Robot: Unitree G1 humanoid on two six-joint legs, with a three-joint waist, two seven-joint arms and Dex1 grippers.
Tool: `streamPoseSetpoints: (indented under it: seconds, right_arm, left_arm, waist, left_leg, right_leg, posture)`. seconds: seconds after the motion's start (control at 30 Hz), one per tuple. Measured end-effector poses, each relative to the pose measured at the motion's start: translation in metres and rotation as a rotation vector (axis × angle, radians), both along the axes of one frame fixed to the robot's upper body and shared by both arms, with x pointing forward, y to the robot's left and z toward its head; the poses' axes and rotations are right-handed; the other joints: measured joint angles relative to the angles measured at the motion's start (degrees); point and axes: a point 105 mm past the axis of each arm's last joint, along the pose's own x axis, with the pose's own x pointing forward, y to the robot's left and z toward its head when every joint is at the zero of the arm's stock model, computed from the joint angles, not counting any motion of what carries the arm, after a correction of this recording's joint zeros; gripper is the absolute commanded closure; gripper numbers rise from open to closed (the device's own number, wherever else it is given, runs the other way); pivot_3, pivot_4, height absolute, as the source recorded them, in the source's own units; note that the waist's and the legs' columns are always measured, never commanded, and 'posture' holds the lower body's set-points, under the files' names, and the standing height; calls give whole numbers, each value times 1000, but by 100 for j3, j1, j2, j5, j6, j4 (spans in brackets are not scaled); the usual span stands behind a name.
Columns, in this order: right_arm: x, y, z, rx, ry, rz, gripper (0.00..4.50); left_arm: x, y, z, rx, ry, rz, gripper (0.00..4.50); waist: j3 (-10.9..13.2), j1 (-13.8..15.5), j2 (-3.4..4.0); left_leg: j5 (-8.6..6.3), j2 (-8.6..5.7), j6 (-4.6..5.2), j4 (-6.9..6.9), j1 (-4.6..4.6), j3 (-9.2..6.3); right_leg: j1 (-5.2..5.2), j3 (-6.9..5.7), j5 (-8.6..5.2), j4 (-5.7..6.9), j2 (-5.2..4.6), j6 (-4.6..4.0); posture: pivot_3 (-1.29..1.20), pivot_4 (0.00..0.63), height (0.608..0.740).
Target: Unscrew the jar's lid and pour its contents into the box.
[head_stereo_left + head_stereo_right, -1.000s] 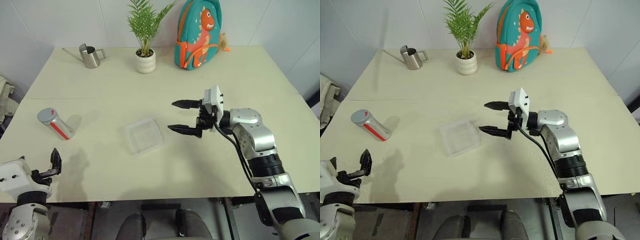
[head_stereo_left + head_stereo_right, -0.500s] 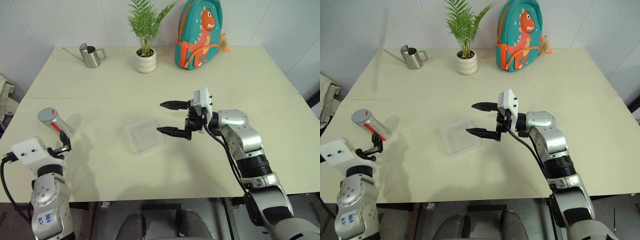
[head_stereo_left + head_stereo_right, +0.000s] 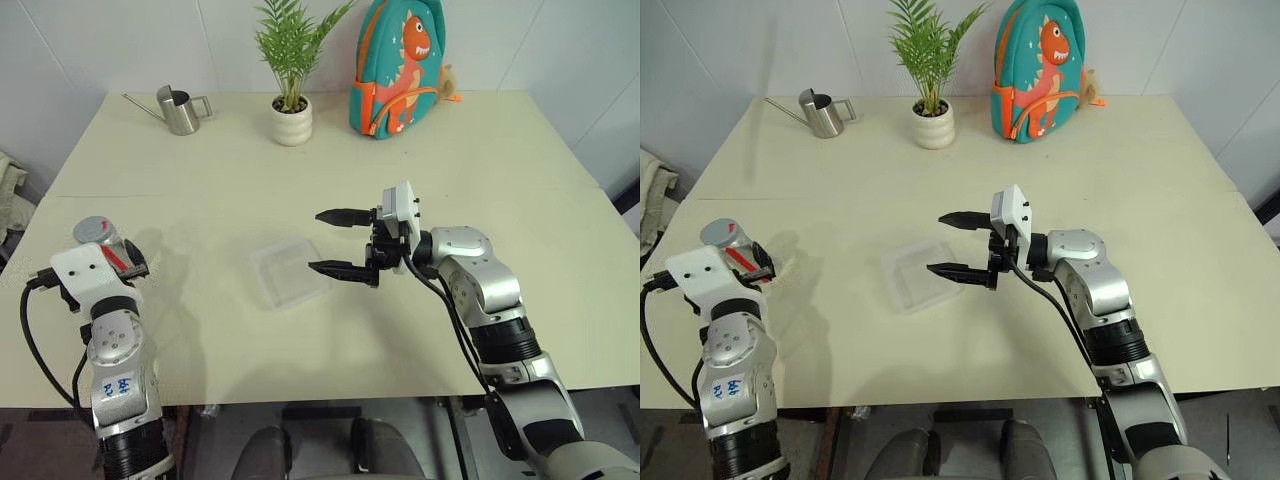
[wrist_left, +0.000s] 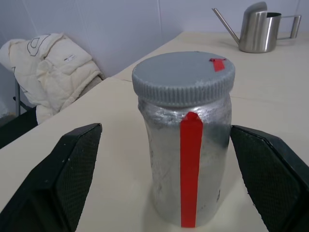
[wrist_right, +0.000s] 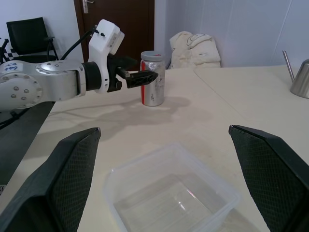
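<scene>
The jar (image 4: 186, 159), a silvery cylinder with a red stripe, stands upright near the table's left edge. The grey lid (image 4: 183, 77) with its small red mark is on top. My left gripper (image 4: 165, 130) is open, one finger on each side of the jar and neither touching it. The contents cannot be made out through the jar's wall. The box (image 3: 288, 272), clear and shallow, lies at the table's middle. My right gripper (image 3: 316, 240) hovers open and level over the box's right edge, pointing left, with nothing between its fingers.
A steel watering can (image 3: 180, 110), a potted plant (image 3: 291, 118) and a dinosaur backpack (image 3: 398, 65) line the table's far side. A cream cloth (image 4: 53, 67) lies beyond the left table edge, just past the jar.
My left arm has come up and forward from the table's near edge, so its open fingers now flank the jar. The right gripper has drifted slightly left over the box.
</scene>
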Motion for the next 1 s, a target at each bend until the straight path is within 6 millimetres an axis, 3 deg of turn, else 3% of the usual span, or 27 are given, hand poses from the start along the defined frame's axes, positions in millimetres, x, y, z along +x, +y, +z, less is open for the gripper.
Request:
streamPoseSetpoints:
  seconds: [0.17, 0.53, 0.83, 1.0]
  right_arm:
    - [0, 0, 1, -1, -3, -4, 30]
    - [2, -3, -5, 3, 21, -37, 30]
    - [0, -4, -8, 11, 26, -65, 0]
    - [1, -5, -11, 13, 40, -82, 0]
  left_arm:
    - [11, 5, -5, 6, 11, -12, 14]
    - [16, 27, -9, 37, 18, 18, 14]
    - [28, 24, -9, 48, 0, -34, 2596]
    - [30, 25, -9, 51, -11, -69, 2597]
  waist:
    - [0, -7, 0]
    - [-1, -2, -1]
    - [-1, -2, -1]
    - [-1, -8, -1]
  left_leg:
    - [5, -1, -11, -1, 0, 7]
    - [3, 2, -13, -1, -1, 11]
    - [2, 2, -14, -1, -1, 13]
    - [2, 4, -14, -2, -1, 15]
  right_leg:
    - [-3, -5, 0, 0, 1, 1]
    - [-5, -12, 1, -1, -6, 2]
    - [-6, -18, 1, -1, -8, 2]
    - [-7, -20, 1, -1, -9, 2]
  posture:
    - [0, 150, 740]
    - [0, 150, 740]
    - [0, 150, 740]
    - [0, 150, 740]
